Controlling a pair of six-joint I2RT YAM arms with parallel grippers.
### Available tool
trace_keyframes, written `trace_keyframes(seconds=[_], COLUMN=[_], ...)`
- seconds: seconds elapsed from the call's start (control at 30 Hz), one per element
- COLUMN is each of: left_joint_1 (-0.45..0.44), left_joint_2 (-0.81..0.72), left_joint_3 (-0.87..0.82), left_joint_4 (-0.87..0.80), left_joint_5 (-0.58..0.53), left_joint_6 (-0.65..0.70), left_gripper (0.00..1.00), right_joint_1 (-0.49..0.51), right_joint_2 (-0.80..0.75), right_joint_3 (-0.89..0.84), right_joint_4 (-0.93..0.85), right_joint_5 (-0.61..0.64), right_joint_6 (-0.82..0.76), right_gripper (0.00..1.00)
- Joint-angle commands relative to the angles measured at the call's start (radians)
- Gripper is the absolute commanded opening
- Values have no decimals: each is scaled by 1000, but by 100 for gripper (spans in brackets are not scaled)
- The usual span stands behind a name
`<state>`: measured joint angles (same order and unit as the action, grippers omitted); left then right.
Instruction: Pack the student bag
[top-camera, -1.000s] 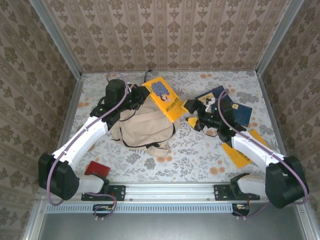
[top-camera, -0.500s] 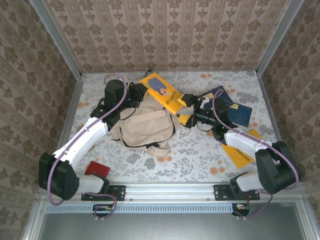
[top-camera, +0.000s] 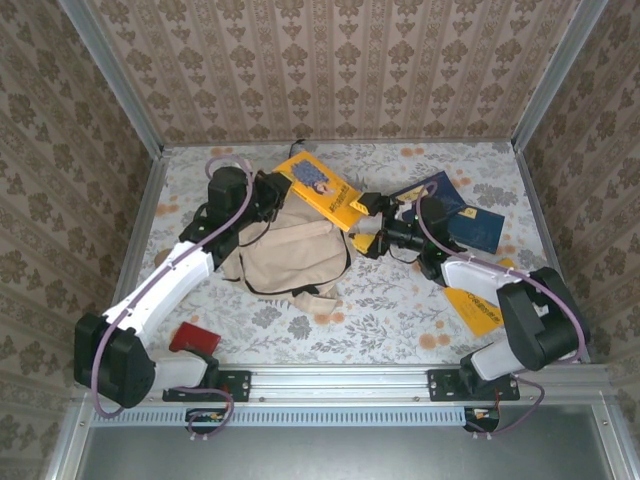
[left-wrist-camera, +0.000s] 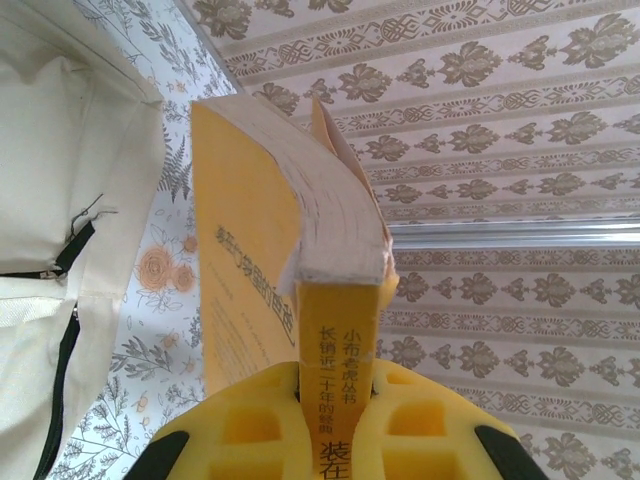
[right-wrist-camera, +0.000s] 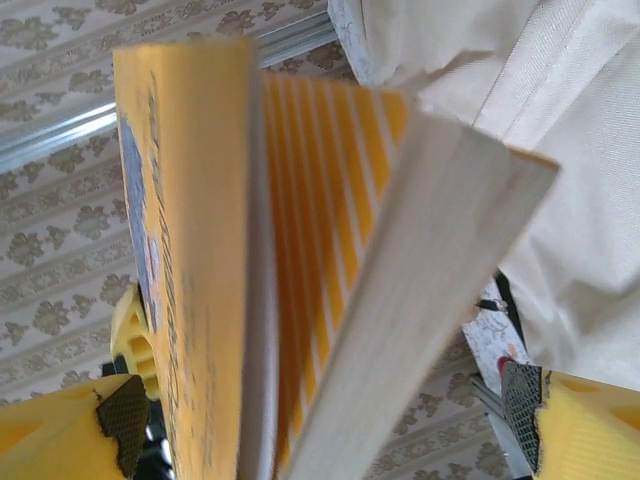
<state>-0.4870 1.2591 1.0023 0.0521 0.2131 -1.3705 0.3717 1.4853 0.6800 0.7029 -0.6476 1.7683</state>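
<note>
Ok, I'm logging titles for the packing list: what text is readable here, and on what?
"小布老虎丛书": spine of the yellow book, held in the left hand.
"长销近二十年的": same spine; it runs on, unclear.
"装在": same spine, lower, cut off.
The yellow book's cover lettering and the blue book: too blurred to read.

Left wrist view: on the spine of the yellow book (left-wrist-camera: 338, 380) we read two columns of Chinese characters, 小布老虎丛书 and 长销近二十年的, with larger characters 装在 below them at the picture's lower edge. A brown line of characters runs along its cover; we cannot read it with certainty. In the top view the cover lettering is too small to read.
</note>
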Motion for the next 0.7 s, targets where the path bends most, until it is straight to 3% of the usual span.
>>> trace_keyframes(seconds=[0.0,0.37,0.67], left_joint_1=[-5,24,91], left_joint_2=[-53,-143,-119], left_joint_3=[1,-133,-172], left_joint_4=[77,40,78], left_joint_5=[-21,-56,75], left_joint_6=[-45,-39,-45], left_gripper=[0,0,0], right_joint_1=[24,74,75], right_joint_2=[29,60,75], right_joint_3=[63,23,42], right_joint_4=[153,172,137], right_joint_5=[70,220,228], right_joint_6=[116,176,140], right_gripper=[91,61,41])
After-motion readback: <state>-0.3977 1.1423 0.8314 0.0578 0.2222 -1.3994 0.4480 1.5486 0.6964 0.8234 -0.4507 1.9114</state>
